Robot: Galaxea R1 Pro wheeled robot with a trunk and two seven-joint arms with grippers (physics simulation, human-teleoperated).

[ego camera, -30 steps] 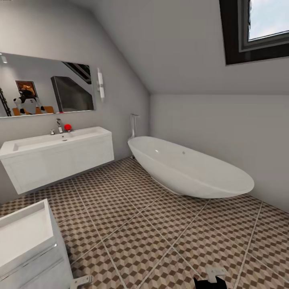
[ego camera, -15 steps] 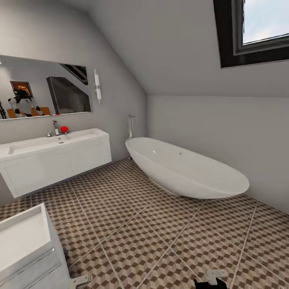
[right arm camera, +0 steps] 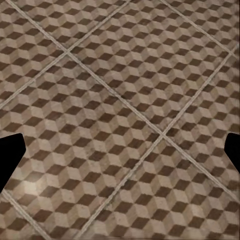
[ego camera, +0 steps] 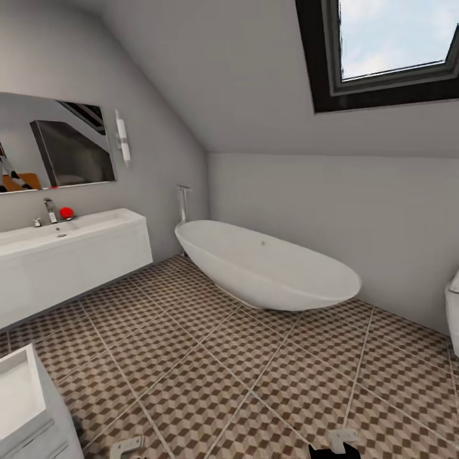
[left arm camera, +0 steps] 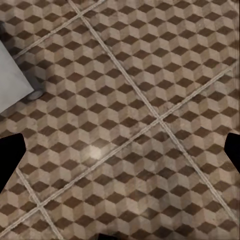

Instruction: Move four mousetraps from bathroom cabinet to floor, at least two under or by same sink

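Cube-patterned bathroom floor (ego camera: 210,376) spreads below us, and no mousetrap lies on it. At our 6 o'clock we log the left gripper (left arm camera: 120,150) and right gripper (right arm camera: 120,150), each released with jaws spread wide over bare tile, holding nothing. At 8 o'clock stands a white unit (ego camera: 25,408). At 10 o'clock hangs a wall sink (ego camera: 70,252) beneath a mirror (ego camera: 54,143). At 12 o'clock rests a white bathtub (ego camera: 268,268); at 1 o'clock, a skylight (ego camera: 389,44).
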